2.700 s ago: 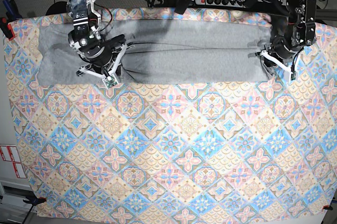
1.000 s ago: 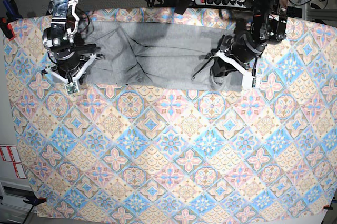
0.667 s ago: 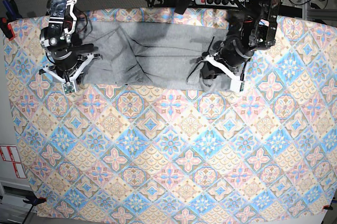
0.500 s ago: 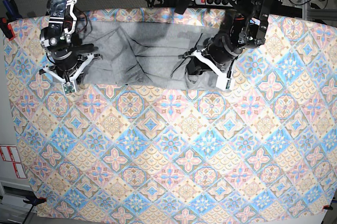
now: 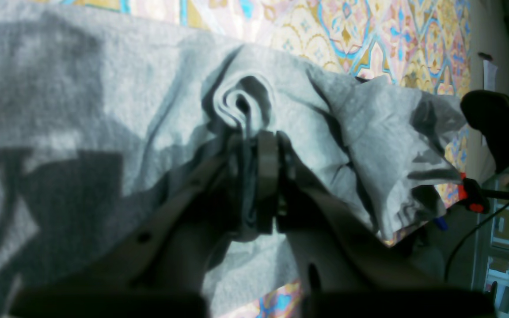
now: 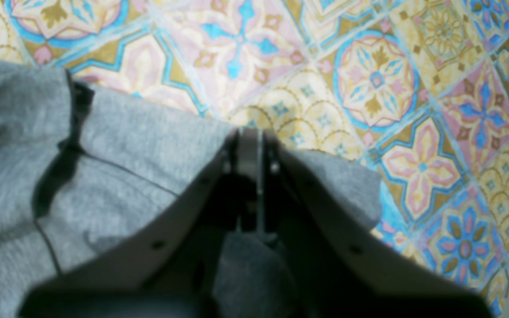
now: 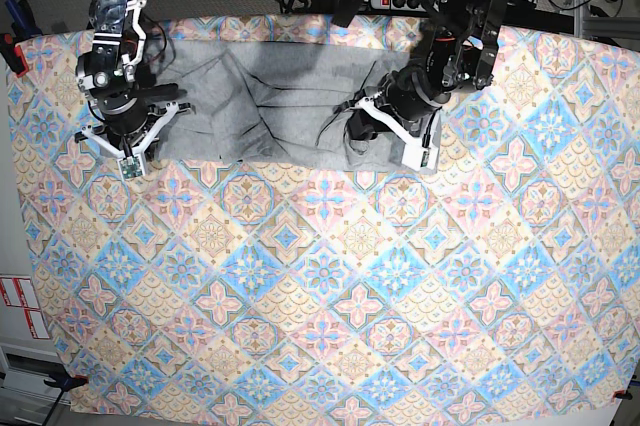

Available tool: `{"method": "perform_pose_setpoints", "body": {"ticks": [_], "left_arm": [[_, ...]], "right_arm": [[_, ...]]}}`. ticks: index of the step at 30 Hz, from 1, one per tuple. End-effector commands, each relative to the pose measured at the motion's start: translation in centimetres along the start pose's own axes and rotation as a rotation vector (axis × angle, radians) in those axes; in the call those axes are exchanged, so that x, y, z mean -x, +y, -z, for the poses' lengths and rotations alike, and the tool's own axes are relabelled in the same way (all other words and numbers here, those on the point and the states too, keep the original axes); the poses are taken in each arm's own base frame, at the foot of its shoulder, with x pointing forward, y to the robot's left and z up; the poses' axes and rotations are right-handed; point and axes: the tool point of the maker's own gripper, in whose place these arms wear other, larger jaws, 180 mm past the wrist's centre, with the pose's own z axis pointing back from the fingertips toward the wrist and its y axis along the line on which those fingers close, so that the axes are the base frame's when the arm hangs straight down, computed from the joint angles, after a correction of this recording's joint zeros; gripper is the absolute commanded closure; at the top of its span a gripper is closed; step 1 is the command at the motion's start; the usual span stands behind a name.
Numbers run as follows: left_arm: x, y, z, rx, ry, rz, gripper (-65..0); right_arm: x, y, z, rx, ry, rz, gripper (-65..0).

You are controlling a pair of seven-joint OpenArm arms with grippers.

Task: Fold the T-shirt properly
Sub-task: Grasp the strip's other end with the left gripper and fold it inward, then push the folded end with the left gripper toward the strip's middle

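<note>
Both hands clamped on T-shirt (image 7: 280, 106) — left hand (image 5: 254, 145) pinching bunched fold.

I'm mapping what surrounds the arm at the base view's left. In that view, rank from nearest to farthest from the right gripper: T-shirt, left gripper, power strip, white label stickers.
1. T-shirt: pinched in the right gripper, at its own spot.
2. White label stickers: table's lower left edge.
3. Left gripper: across the shirt, right of centre.
4. Power strip: beyond the far edge.

Stickers and left gripper are fairly close to call.
</note>
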Motion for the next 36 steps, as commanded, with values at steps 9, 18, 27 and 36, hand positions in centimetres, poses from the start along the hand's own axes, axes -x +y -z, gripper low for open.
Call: {"method": "perform_pose_setpoints", "body": {"ticks": [9,18,27,36], "left_arm": [[-4.5,-3.9,-2.4,0.092,-0.126,0.114,-6.6],[-3.9,-3.8,-3.8,0.091,-0.116,0.155,-6.6],[-2.2,-2.0,-2.3,0.058,-0.052,0.116,-14.2],[0.0,-4.6,-1.3,0.125,0.011,0.147,-19.2]], "right_arm": [[-1.5,-0.7,-0.3,0.016,-0.048,-0.004,-1.1],[-2.3,-0.8,-0.6,0.022,-0.069,-0.011,-1.1],[-2.4,-0.7,-0.6,0.020,-0.073,-0.013,-1.1],[-2.3,-0.8,-0.6,0.021,-0.071,-0.012,-1.1]]}}
